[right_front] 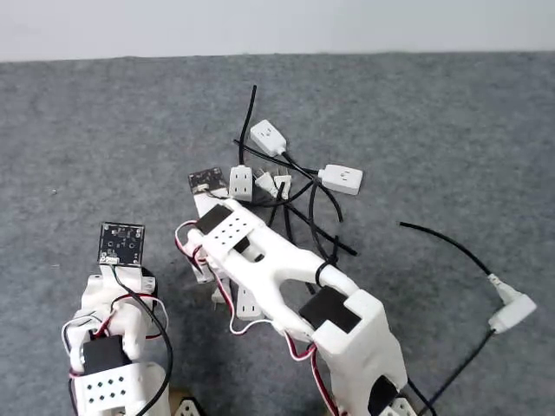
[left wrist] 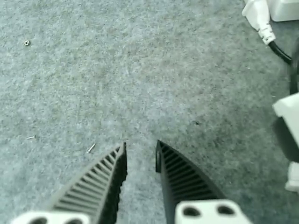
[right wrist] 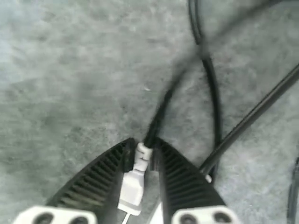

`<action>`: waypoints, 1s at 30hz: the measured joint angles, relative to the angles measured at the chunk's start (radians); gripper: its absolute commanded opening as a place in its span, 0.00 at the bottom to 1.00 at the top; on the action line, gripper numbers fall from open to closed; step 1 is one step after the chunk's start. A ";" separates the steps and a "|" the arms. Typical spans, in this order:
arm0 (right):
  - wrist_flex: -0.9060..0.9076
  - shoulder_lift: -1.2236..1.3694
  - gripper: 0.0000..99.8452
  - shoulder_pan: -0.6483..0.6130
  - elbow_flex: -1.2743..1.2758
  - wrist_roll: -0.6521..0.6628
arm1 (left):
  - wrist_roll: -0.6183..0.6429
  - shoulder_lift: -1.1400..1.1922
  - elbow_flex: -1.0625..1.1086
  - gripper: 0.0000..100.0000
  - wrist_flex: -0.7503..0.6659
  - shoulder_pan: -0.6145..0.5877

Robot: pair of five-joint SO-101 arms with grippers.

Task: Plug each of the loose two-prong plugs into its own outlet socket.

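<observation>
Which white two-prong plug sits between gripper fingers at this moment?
The small white plug on a black cord, held in the right gripper; the angled white plug at the far right is already in an outlet socket.

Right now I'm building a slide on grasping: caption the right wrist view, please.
Right pincer shut on a white plug, its black cord trailing across the grey mat.

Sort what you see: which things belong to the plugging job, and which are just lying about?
Job: white plug in the right gripper; its black cord; outlet sockets; loose plugs beside them.
Lying about: small metal fastener; metal slivers on the grey carpet.
</observation>
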 measured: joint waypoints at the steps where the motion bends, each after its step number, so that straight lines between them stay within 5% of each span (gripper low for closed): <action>1: 0.000 0.000 0.01 0.000 0.000 0.015 | 0.000 0.000 0.000 0.10 0.000 0.000; 9: -0.064 -0.086 0.01 -0.014 0.092 0.167 | 0.000 0.000 0.000 0.10 0.000 0.000; 20: -0.236 -0.218 0.08 -0.011 0.270 0.621 | 0.000 0.000 0.000 0.10 0.000 0.000; 23: -0.236 -0.218 0.15 0.005 0.270 0.651 | 0.000 0.000 0.000 0.10 0.000 0.000; 30: -0.232 -0.218 0.13 0.005 0.270 0.658 | 0.000 0.000 0.000 0.10 0.000 0.000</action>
